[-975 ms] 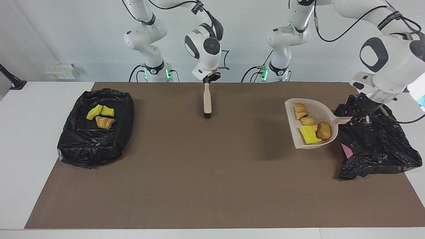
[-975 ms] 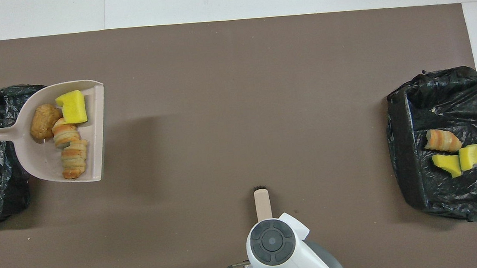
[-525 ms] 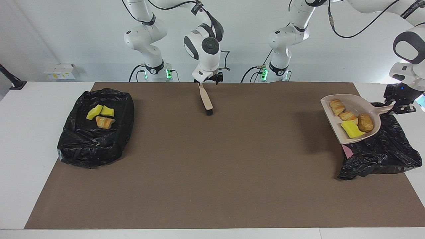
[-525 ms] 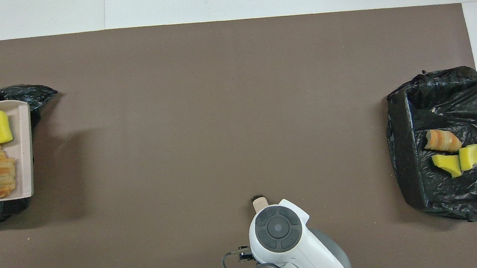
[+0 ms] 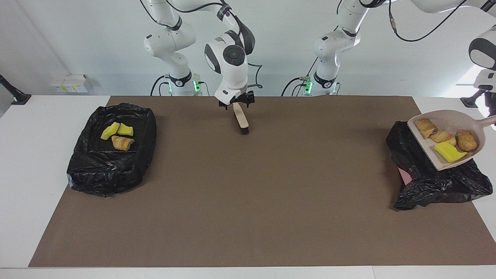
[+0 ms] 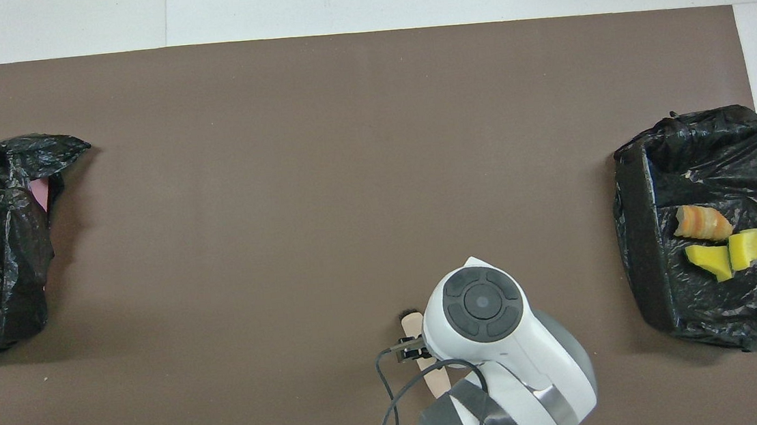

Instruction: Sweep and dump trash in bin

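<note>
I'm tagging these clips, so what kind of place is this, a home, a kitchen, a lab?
Most likely a robotics lab or test cell: two white arms bolted at a table under a brown mat, plain white walls, and staged props, bag-lined bins and a dustpan of trash.

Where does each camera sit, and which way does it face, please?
Facing view: high across the table, facing the robots; both arms' bases show, with the right gripper over the brush and the dustpan up over the black bag.
Overhead view: high above the robots' end, looking forward and steeply down; only the right arm's wrist and gripper show.
Shared: the brush, the black bag and the lined bin holding trash, seen half a turn apart.
</note>
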`<action>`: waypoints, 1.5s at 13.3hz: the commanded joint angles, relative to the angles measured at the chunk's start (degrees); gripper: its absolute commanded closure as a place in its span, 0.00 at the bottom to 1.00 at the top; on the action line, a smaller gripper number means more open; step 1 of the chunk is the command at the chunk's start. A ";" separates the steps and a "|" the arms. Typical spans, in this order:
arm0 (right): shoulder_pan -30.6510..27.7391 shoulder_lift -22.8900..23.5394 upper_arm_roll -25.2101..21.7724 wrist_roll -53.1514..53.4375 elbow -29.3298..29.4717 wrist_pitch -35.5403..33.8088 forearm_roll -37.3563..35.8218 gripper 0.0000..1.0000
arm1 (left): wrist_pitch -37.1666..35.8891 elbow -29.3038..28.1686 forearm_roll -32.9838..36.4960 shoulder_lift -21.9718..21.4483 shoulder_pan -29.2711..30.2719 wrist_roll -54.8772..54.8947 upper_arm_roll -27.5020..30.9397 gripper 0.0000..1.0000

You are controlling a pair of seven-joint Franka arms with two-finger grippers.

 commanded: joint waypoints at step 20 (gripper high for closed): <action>-32.72 -5.77 -1.85 -15.65 23.25 -8.94 -9.78 0.00 | -10.53 -3.38 19.50 -4.46 -14.36 -18.75 -0.36 1.00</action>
